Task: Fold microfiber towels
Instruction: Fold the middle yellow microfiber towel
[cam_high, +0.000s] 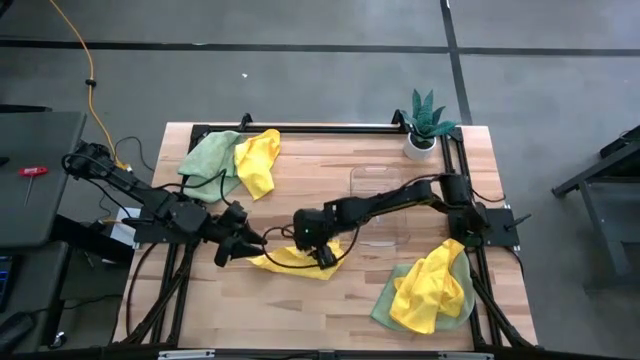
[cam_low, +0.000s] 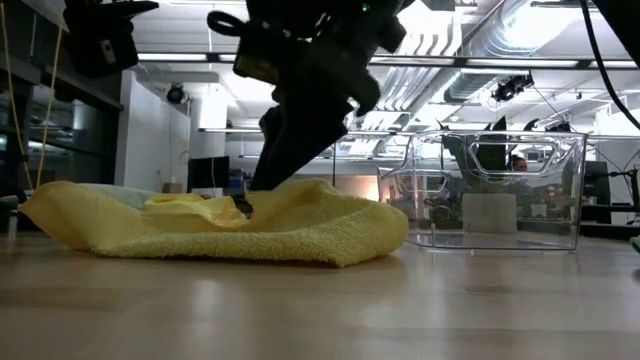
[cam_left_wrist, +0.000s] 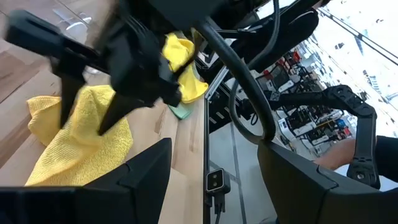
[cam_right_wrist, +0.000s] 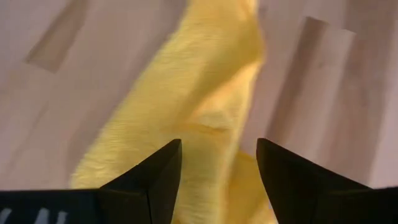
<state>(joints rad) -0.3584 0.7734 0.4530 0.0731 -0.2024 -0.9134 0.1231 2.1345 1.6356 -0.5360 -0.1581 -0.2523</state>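
From overhead, a yellow towel (cam_high: 290, 259) lies crumpled mid-table between the left gripper (cam_high: 243, 243) and right gripper (cam_high: 322, 252), both jaws spread. The low view shows a clear bin (cam_low: 495, 190) behind it.

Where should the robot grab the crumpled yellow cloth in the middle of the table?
Probably by a thin outer edge of the crumpled yellow microfiber towel, coming straight down. It lies low and rumpled on the wooden table, so only the rim offers something to pinch. The open right gripper hangs right above it; the open left gripper waits beside it.
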